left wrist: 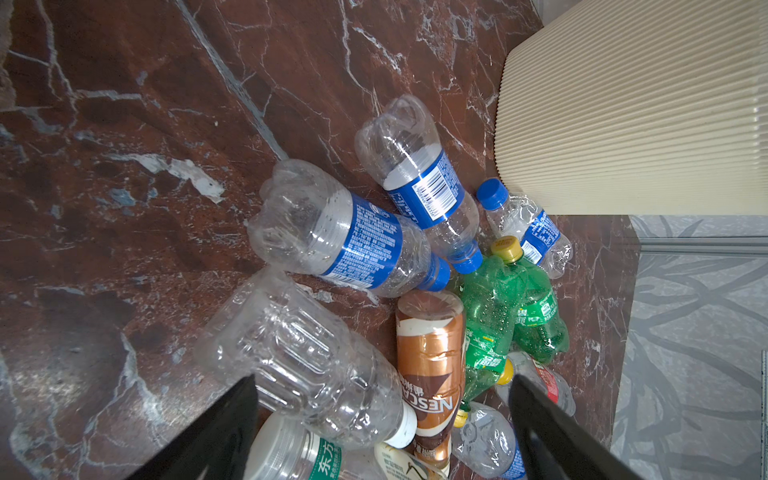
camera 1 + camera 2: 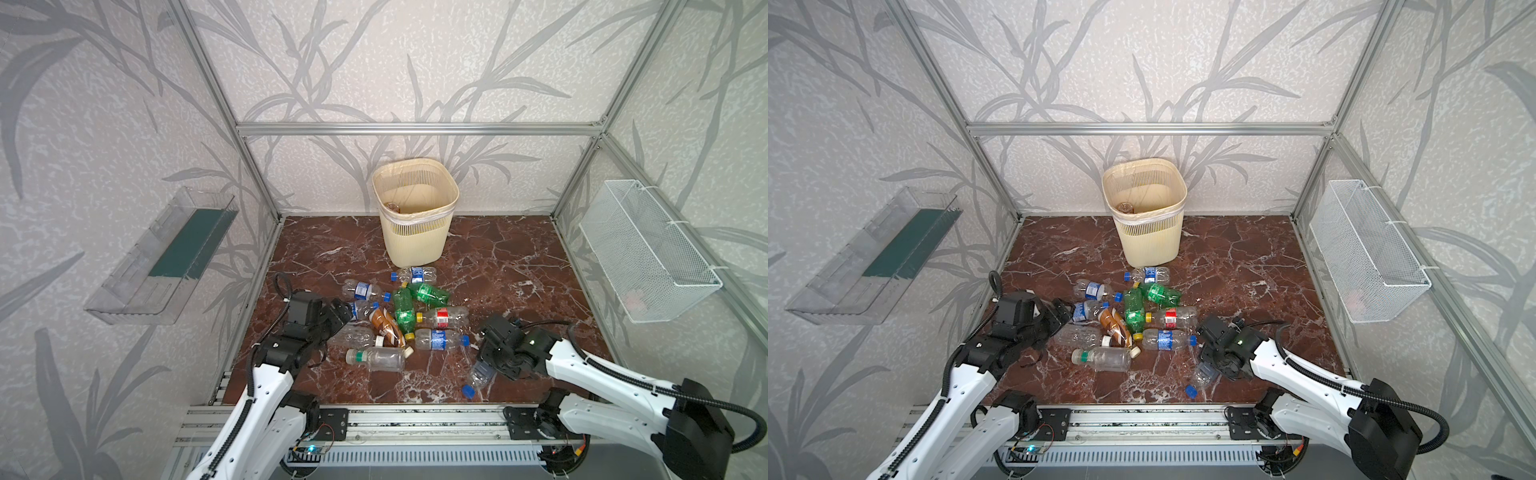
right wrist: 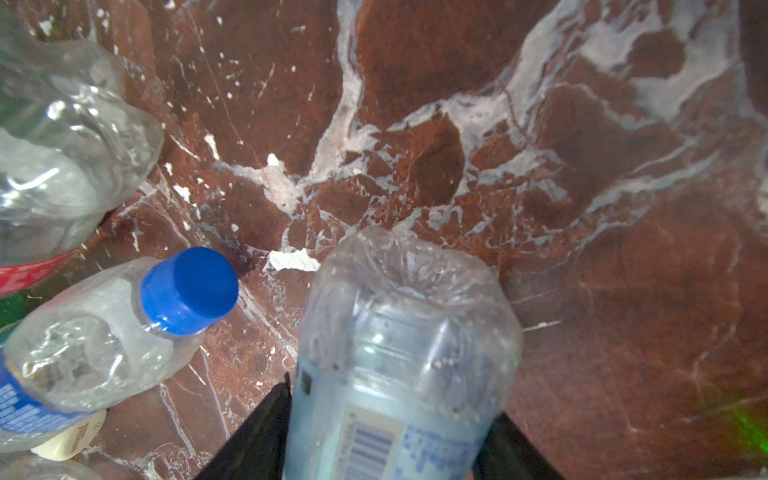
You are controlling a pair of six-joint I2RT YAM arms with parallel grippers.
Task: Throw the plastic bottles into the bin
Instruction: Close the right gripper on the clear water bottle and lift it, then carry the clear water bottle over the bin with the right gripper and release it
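Clear bottle (image 3: 407, 332), pinched in the right pincer (image 3: 390, 419), may slip, being slick and crushable; left pincer (image 1: 384, 399) gapes wide, empty.

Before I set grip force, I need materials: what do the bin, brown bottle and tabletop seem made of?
Bin: cream plastic, matte, by its moulded ribs and slots. Brown bottle: likely plastic under a glossy metallic-brown sleeve that wrinkles and glints. Tabletop: looks like polished red-brown marble with white veins, possibly a printed laminate.
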